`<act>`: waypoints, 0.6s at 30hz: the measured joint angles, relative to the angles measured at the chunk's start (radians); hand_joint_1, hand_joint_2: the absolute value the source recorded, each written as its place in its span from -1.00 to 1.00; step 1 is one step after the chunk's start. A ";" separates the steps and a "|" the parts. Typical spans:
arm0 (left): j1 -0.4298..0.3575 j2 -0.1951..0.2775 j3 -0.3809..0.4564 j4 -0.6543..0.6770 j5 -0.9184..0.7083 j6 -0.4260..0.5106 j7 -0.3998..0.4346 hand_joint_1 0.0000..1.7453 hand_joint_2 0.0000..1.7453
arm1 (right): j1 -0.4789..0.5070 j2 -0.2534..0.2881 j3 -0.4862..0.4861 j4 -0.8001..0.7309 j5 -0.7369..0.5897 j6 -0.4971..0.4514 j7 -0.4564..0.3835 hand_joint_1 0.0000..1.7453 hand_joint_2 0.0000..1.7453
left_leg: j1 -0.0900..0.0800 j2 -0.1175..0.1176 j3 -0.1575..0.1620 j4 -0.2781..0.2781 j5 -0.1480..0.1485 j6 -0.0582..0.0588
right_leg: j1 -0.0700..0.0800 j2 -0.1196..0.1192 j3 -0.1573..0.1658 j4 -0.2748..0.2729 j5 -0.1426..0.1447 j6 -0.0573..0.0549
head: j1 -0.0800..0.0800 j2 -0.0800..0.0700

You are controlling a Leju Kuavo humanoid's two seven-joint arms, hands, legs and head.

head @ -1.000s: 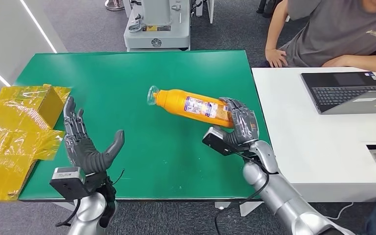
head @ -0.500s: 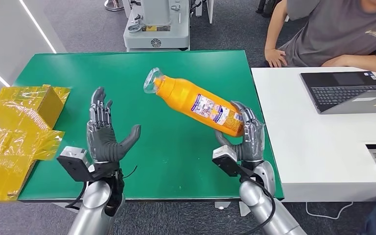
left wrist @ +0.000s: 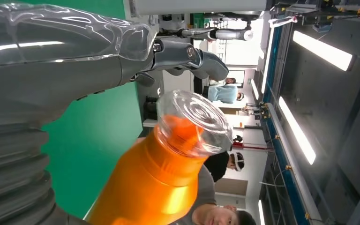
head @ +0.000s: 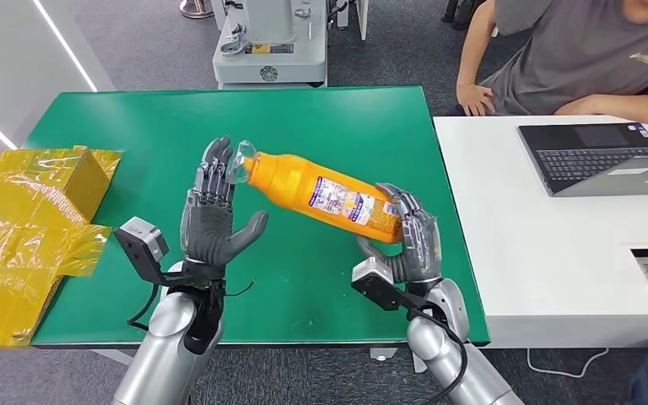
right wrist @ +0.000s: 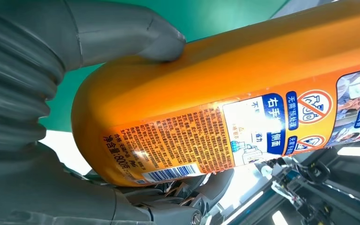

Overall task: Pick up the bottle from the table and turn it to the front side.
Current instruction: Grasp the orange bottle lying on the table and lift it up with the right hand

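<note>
1. In the head view, the right hand (head: 409, 236) is sitting in the lower centre-right of the frame, gripping the base end of the orange bottle (head: 321, 194) and holding it off the green table (head: 135, 118).
2. The bottle is lying tilted across the middle of the frame, its base lower on the right and its clear cap (head: 241, 162) higher on the left.
3. The bottle's printed label (head: 350, 202) is facing up toward the camera, near the right hand.
4. The left hand (head: 211, 215) is standing upright left of centre, fingers spread and holding nothing, with its fingertips (head: 217, 153) reaching up right beside the cap; I cannot tell whether they are touching it.
5. In the left wrist view, the clear cap (left wrist: 194, 122) is showing at the centre of the frame with the orange body (left wrist: 150, 187) running to the lower edge, and the left hand's fingers (left wrist: 187, 54) are stretching past it along the upper part.
6. In the right wrist view, the bottle (right wrist: 243, 70) is filling most of the frame, and the thumb (right wrist: 122, 30) is pressing on it at the upper left, with darker fingers (right wrist: 187, 197) curling under it at the bottom.
7. Crumpled yellow wrapping (head: 25, 219) is lying at the left edge of the head view, overhanging the table.
8. A person (head: 591, 55) is sitting at the upper right, beside a white desk (head: 523, 245) that is carrying a laptop (head: 595, 156).
</note>
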 joint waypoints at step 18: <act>-0.011 0.011 -0.014 0.025 0.025 -0.008 0.004 -1.00 1.00 | -0.042 0.004 0.022 0.072 0.000 0.101 -0.002 1.00 1.00 | 0.000 0.000 0.000 0.000 0.000 0.000 | 0.000 0.000 0.000 0.000 0.000 0.000 | 0.000 0.000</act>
